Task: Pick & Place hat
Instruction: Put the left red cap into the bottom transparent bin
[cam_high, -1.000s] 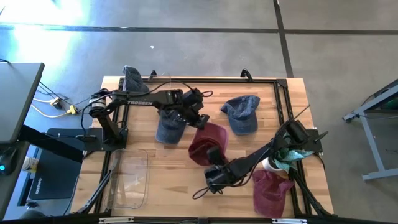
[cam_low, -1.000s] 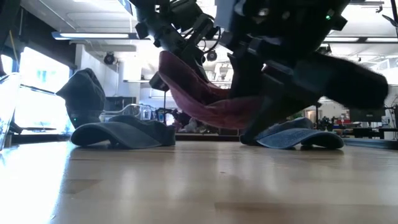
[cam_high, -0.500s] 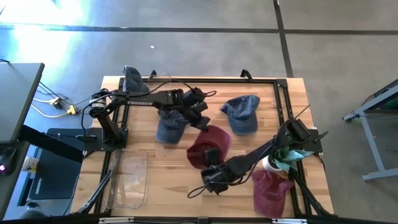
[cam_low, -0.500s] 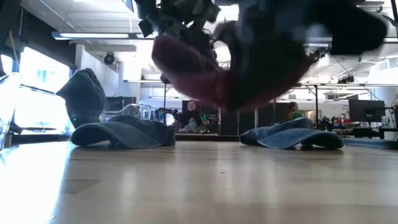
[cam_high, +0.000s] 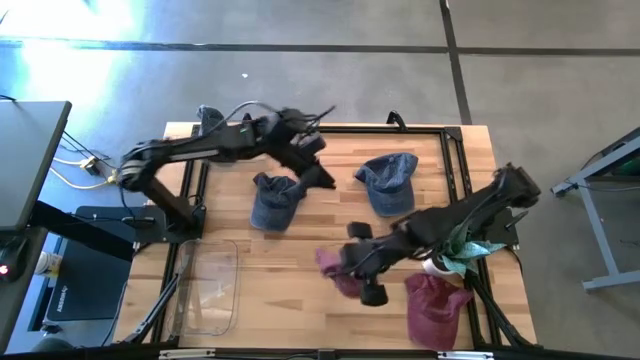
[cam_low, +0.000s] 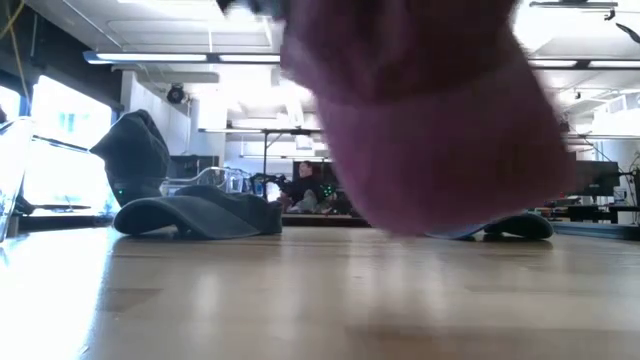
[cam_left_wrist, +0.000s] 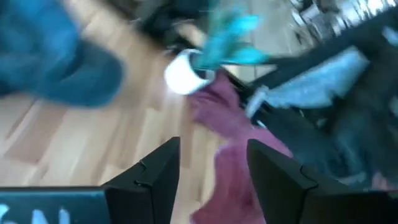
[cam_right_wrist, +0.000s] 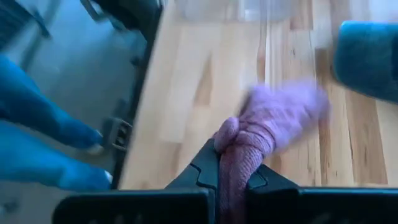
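Left gripper (cam_high: 322, 178) sits over the back of the table (cam_high: 290, 300), beside the denim-blue cloth cap (cam_high: 273, 200); its fingers stand apart with nothing between them. The maroon knit-looking hat (cam_high: 340, 272) hangs bunched and limp from the right gripper (cam_high: 358, 268), pinched tight on a fold (wrist view shows the fabric squeezed between the fingers), above the table's front middle. Looks like the carry step of the pick-and-place. Next move probably calls for a gentle set-down: soft fabric, it will flop and drag. Second faded-blue denim cap (cam_high: 388, 182) lies flat at the back right; another maroon cap (cam_high: 436, 308) rests at the front right corner.
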